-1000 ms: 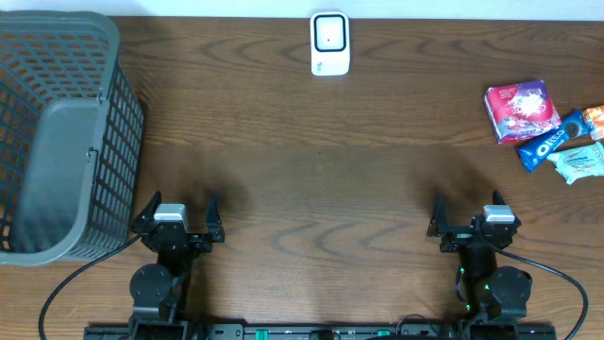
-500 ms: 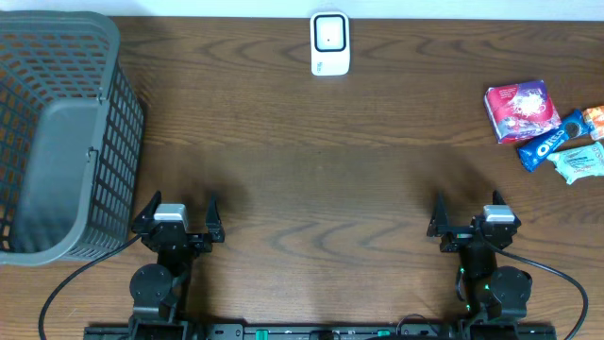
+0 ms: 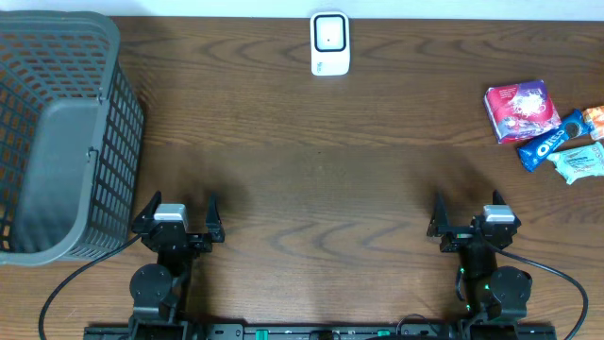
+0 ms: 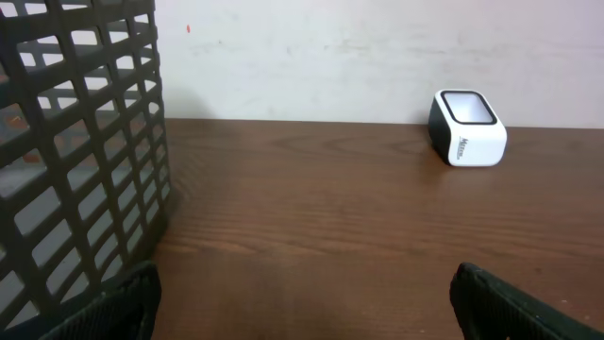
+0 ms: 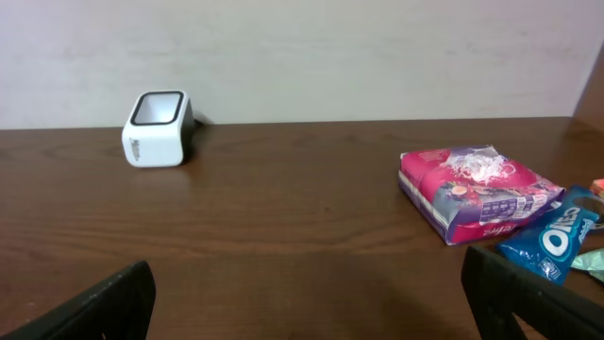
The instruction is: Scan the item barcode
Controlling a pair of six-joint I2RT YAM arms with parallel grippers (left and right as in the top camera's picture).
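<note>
The brown wooden table (image 3: 321,179) carries a tall grey mesh basket (image 3: 123,161) at its left end, the solid grey floor showing through its mouth. The left gripper (image 3: 179,215) and right gripper (image 3: 469,219) sit at the near edge, jaws spread wide and holding nothing. A pink packet (image 3: 522,109) lies well ahead and right of the right jaws, touching a blue Oreo pack (image 3: 549,144). The white scanner (image 3: 329,42) stands at the far edge, between the arms.

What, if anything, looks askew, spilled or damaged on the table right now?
Nothing stands out. The scanner sits upright, the basket stands intact, and the snack packs lie loosely grouped, unspilled.
</note>
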